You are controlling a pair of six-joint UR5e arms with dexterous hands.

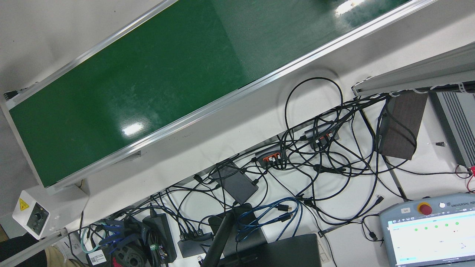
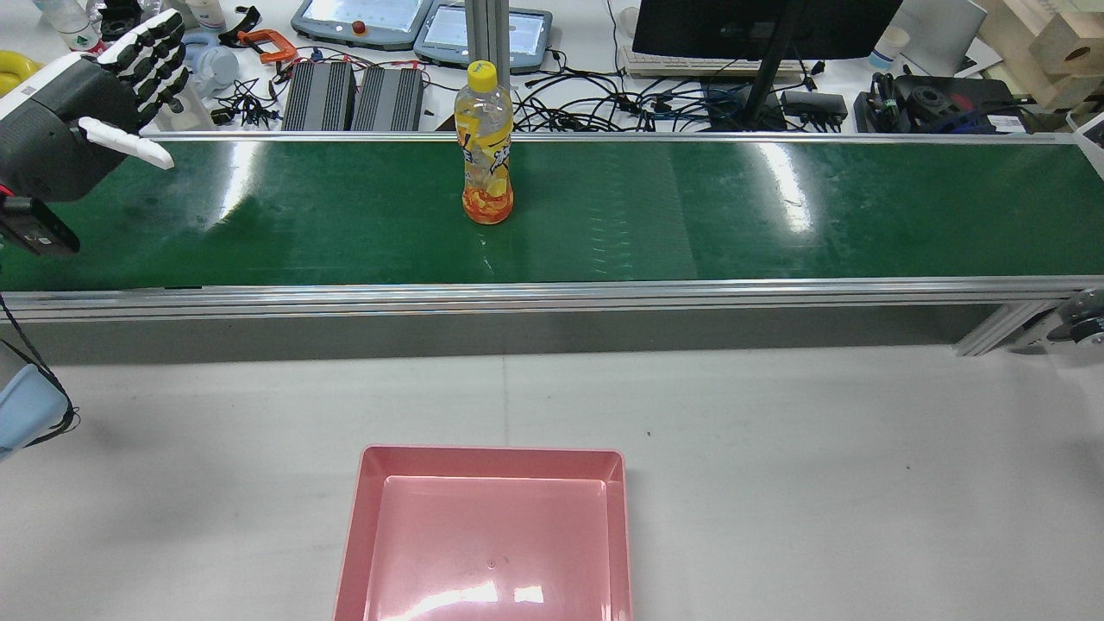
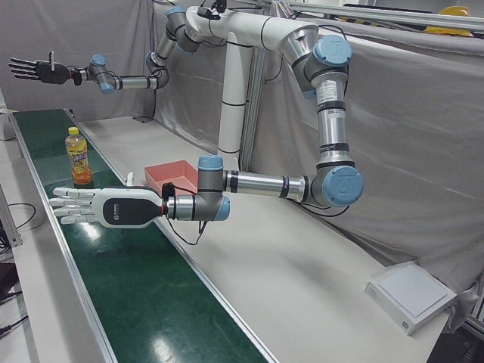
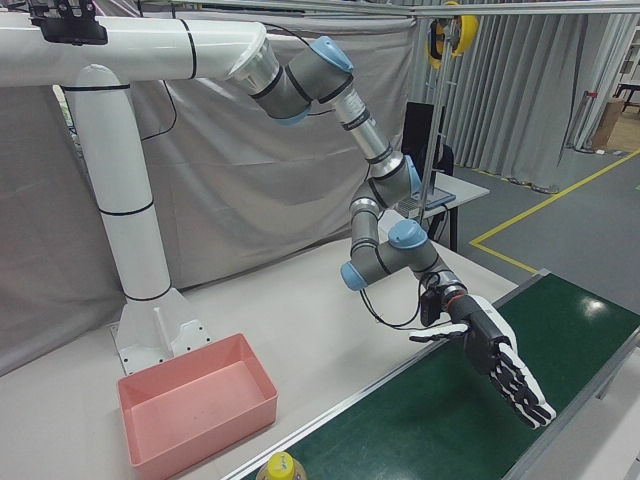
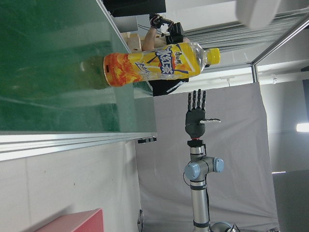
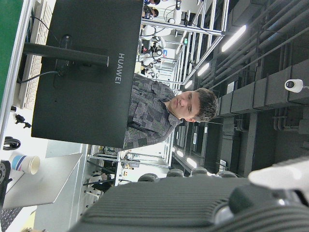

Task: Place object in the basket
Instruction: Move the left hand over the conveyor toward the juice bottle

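While the orange drink bottle (image 2: 487, 147) stands upright on the green conveyor belt (image 2: 776, 216), neither of my hands touches it. In the rear view it sits on the belt, about midway between the two rails, yellow cap on top. The left-front view shows the same bottle (image 3: 78, 157) on the belt (image 3: 128, 287), between my two hands. My left hand view shows it (image 5: 154, 65) well apart from the camera.

My left hand (image 2: 82, 103) hovers over the belt's left end, off to the side of the bottle. Its fingers are stretched flat, the white thumb sticks up, and it grasps nothing. From the left-front view that hand (image 3: 106, 208) is turned on its side above the belt, and the right-front view shows it (image 4: 495, 365) the same way, fingers splayed.

My right hand (image 3: 38, 70) is held high and far off, beyond the bottle, also spread wide and empty — my left hand view catches it (image 5: 195, 113) with its fingers pointing straight up.

The pink basket (image 2: 492, 461) rests on the white table (image 2: 819, 448) on my side of the belt, roughly in line with the bottle but well apart from it; the right-front view shows it (image 4: 190, 400) near the white pedestal.

Beyond the belt lie tangled cables, a teach pendant (image 1: 430, 230) and a black monitor (image 6: 82, 72) — a person (image 6: 154, 116) sits behind it.
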